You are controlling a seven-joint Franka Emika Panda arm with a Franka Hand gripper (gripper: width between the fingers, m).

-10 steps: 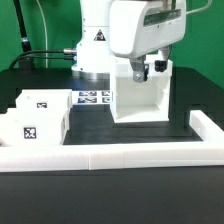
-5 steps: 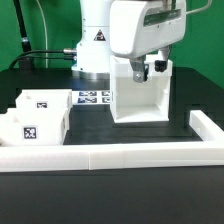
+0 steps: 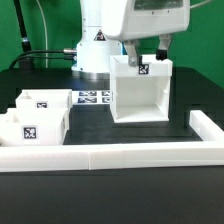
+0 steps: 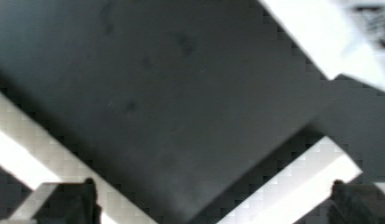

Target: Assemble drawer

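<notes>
White plastic housing (image 3: 140, 95) upright, hand (image 3: 146, 52) just above its top — fingers (image 4: 68, 203) spread wide, gripping nothing.

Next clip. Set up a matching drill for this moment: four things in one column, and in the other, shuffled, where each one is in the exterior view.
Things:
1. housing
2. trays
3. marker board
4. fingers

Places:
A. above the housing, spread apart, holding nothing
B. at the exterior view's left, side by side
C. flat on the table between trays and housing
D. upright, at the exterior view's right of the marker board

Pairs: 1-D, 2-B, 3-C, 4-A
</notes>
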